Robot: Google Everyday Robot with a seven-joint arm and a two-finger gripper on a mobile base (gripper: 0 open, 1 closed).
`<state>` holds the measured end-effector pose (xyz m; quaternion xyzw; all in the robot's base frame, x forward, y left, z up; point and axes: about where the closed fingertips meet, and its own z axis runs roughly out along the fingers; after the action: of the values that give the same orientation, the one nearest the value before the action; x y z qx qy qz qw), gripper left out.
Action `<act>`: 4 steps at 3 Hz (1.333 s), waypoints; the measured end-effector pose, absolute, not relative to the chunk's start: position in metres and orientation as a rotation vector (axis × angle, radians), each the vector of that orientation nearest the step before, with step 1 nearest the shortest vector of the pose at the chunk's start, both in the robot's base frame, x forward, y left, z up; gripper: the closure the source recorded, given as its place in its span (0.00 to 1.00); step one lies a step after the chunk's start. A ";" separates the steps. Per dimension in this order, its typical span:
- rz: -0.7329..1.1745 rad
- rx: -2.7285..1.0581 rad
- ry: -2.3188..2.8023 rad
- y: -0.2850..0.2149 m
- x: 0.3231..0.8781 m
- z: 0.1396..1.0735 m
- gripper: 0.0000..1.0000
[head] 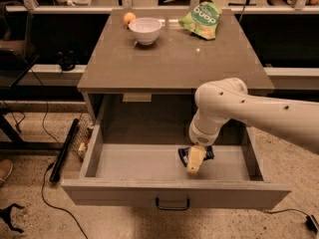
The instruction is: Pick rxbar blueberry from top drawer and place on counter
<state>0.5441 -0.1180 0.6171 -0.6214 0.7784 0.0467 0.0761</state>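
Observation:
The top drawer [124, 194] is pulled out wide, its dark pull handle [172, 203] on the front panel. The rxbar blueberry [183, 156], a small dark blue bar, lies on the drawer floor right of centre. My gripper [195, 160] reaches down into the drawer from the right on a white arm [234, 108] and sits right on top of the bar, hiding its middle. The counter [174, 63] is the grey-brown top above the drawer.
On the counter's far side stand a white bowl [145, 30], a small orange fruit [129, 18] and a green chip bag [202, 19]. A black bar [65, 148] and cables lie on the floor at the left. The drawer walls enclose the gripper.

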 end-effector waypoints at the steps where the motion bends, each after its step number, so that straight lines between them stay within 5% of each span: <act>1: 0.169 -1.877 2.347 -0.122 0.545 0.593 0.19; 4: 0.185 -1.882 2.345 -0.125 0.547 0.597 0.88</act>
<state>0.5471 -0.1250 0.5973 -0.6235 0.7767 0.0612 0.0644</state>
